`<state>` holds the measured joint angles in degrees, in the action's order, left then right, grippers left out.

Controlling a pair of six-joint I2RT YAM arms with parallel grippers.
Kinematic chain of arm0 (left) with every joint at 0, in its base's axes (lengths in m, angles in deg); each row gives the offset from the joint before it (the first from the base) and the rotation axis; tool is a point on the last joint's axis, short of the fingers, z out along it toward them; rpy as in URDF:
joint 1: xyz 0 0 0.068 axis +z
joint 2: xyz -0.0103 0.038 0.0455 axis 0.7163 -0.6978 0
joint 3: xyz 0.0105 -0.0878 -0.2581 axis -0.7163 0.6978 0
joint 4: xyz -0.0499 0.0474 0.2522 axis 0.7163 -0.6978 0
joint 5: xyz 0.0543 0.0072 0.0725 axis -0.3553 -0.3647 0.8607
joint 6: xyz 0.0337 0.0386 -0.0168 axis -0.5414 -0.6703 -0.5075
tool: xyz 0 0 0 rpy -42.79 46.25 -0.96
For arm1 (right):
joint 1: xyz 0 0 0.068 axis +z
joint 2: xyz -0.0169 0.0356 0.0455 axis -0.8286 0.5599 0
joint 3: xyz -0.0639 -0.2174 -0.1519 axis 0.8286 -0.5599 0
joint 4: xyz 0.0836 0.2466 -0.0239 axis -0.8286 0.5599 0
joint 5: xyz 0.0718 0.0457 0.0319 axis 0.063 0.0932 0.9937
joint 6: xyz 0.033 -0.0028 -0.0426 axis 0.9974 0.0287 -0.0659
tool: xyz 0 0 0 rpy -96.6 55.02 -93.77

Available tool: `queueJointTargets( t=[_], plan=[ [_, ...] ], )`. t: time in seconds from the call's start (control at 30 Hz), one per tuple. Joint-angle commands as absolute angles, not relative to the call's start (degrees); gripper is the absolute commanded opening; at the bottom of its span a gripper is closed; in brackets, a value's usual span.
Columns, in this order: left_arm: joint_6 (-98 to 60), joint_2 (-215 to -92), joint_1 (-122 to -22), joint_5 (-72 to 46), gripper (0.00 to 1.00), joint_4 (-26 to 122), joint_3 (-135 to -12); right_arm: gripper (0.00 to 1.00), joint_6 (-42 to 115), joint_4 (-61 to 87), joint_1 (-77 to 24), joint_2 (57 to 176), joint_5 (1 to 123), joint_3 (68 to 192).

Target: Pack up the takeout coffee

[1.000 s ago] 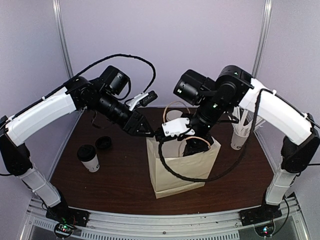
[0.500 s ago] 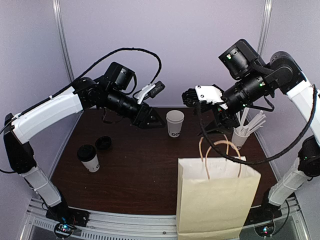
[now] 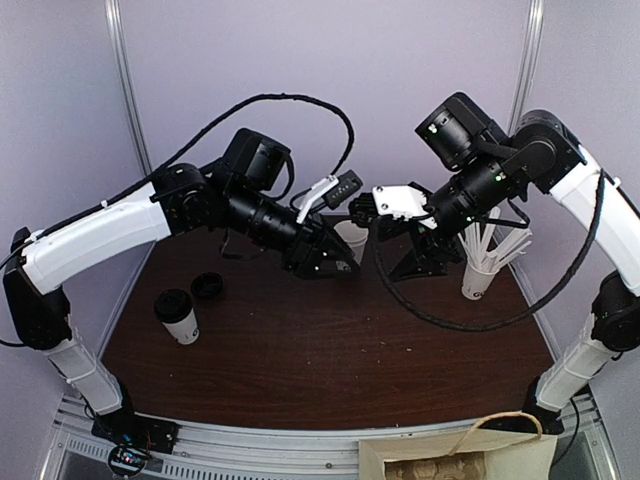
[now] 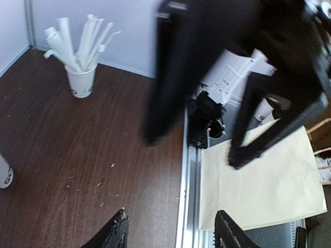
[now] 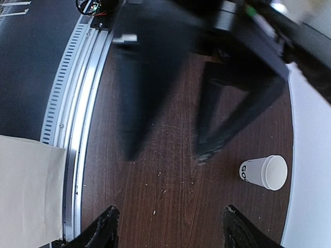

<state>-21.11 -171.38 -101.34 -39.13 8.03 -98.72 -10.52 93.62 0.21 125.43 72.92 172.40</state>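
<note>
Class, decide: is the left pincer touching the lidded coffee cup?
Apart. The top view shows the left pincer near the middle of the table and the lidded coffee cup standing well off to its left, with bare wood between them.

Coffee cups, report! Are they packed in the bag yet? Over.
Left gripper, right gripper open, empty. Lidded coffee cup, lidless cup unpacked. Paper bag off the table's front edge.

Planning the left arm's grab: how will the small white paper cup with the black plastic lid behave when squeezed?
The small white paper cup with the black plastic lid probably dents under a hard squeeze, being paper. Upright and narrower at its base, it may tip if pushed. Whether it is full cannot be seen, so weight is uncertain.
</note>
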Motion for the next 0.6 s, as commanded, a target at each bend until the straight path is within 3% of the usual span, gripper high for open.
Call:
queueJointTargets(
  t=[0.0,0.3,0.57],
  plan=[
    [-25.5,-168.6,-107.4,-39.5,0.58,12.0,-100.4,0.68,-9.3,92.0,-2.6,123.5,70.6,172.9],
    [-31.6,-168.1,-115.6,-40.4,0.60,10.1,-99.4,0.69,-6.4,86.7,-16.1,118.6,73.7,166.0],
    [-24.5,-170.8,-117.4,-38.5,0.61,21.8,-95.8,0.69,-3.1,79.2,-25.0,111.5,77.6,154.5]
  ],
)
